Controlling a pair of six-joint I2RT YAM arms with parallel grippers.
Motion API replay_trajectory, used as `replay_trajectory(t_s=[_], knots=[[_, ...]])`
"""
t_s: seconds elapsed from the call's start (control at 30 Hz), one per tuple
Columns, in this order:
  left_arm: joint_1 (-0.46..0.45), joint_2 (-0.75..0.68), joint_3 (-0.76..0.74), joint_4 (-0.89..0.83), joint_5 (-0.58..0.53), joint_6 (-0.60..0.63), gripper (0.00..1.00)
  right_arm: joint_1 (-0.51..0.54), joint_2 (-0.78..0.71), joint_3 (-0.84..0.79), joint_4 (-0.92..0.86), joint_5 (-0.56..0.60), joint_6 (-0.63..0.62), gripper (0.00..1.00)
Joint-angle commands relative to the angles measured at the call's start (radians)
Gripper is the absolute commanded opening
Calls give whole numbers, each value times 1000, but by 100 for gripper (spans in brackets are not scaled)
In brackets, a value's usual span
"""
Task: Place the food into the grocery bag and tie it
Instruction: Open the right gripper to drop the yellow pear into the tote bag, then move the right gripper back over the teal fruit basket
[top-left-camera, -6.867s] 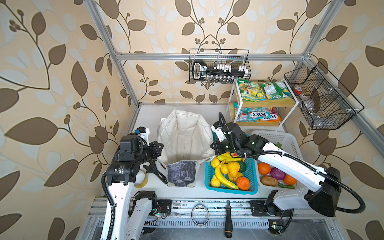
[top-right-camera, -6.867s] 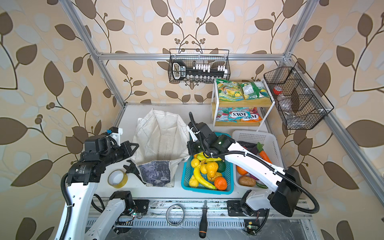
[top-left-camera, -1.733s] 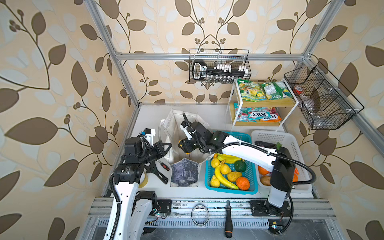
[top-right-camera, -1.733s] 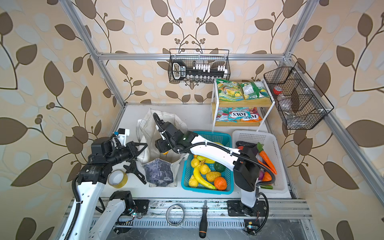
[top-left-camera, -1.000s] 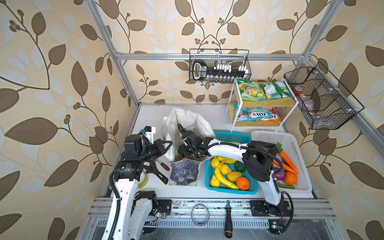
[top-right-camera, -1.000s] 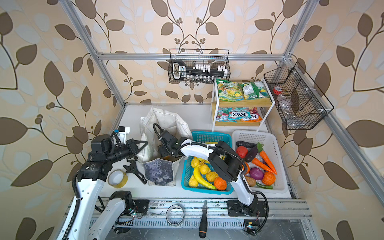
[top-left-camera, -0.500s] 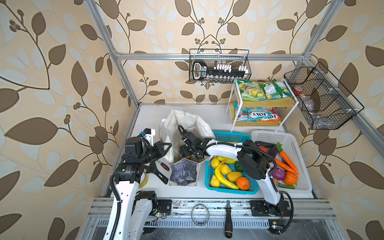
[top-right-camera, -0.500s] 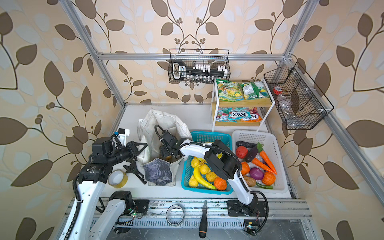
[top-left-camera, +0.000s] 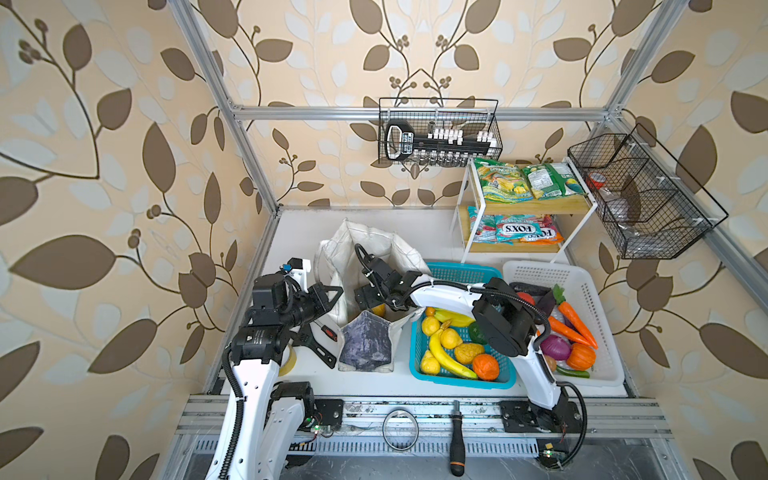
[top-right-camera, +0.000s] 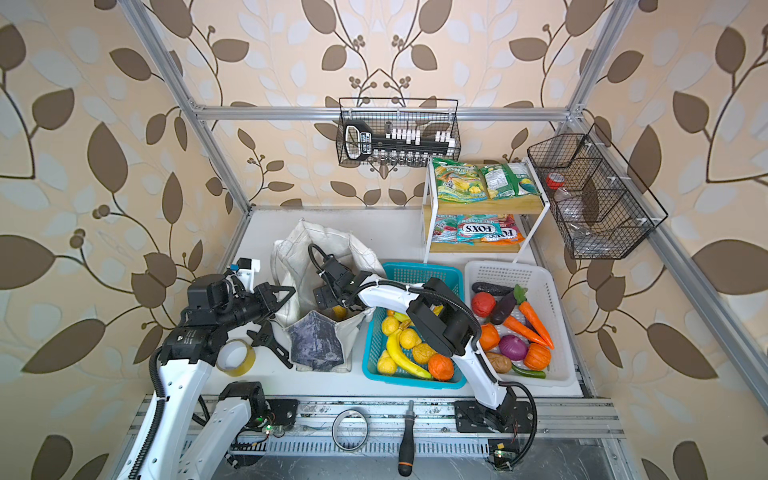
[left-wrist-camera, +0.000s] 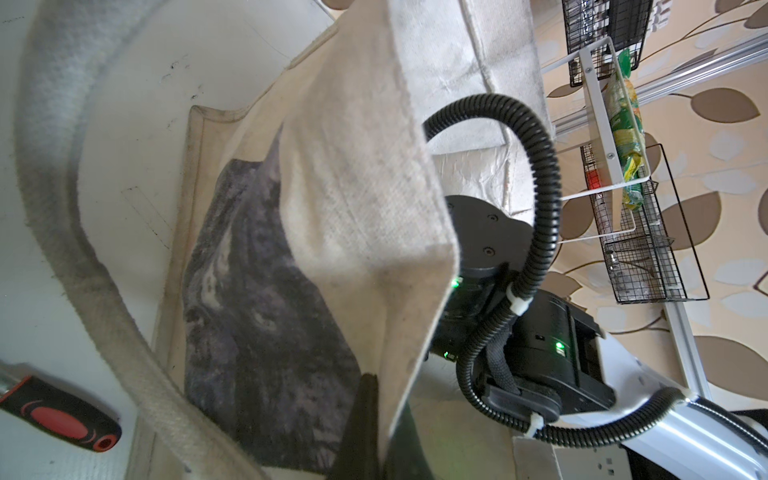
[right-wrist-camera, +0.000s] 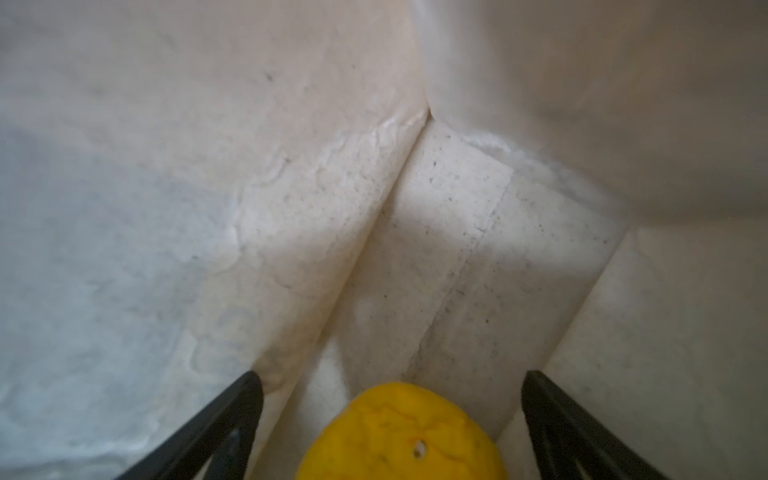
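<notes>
The off-white grocery bag (top-left-camera: 365, 257) stands open at mid-table, its grey-blue panel (top-left-camera: 365, 343) facing front. My left gripper (left-wrist-camera: 384, 415) is shut on the bag's rim (left-wrist-camera: 415, 316) and holds that side up. My right gripper (right-wrist-camera: 390, 376) reaches down inside the bag with its jaws open. A small yellow toy fruit (right-wrist-camera: 403, 432) lies between the fingers, touching neither; both top views show it in the bag's mouth (top-left-camera: 379, 309) (top-right-camera: 340, 311). Two green-and-yellow snack packets (top-left-camera: 498, 180) (top-left-camera: 548, 178) lie on the top shelf. The carrot (top-left-camera: 575, 318) rests in the white basket.
A blue basket (top-left-camera: 457, 268) with yellow fruits (top-left-camera: 451, 336), a banana and an orange stands just right of the bag. The white basket (top-left-camera: 540, 270) of vegetables is beyond it. FOX'S packets (top-left-camera: 515, 230) fill the lower shelf. A tape roll (top-right-camera: 237, 357) and a screwdriver (left-wrist-camera: 58, 415) lie left of the bag.
My right gripper's jaws have spread wide inside the bag and let go of the yellow fruit. The left gripper has kept its hold on the rim.
</notes>
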Motion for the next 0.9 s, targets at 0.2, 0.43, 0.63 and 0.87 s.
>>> replay_trajectory(t_s=[0.2,0.43,0.63,0.87], knots=[[9,-22,-6,4,-40,-15,0,13,-230,40,-59,76,-83,100],[10,-29,-5,6,-72,-24,0,45,-383,66,-144,314,-154,100],[11,-24,-5,20,-59,-33,0,106,-524,36,-167,491,-367,100],[11,-34,-14,23,-69,-34,0,34,-819,-176,-149,312,-285,100]])
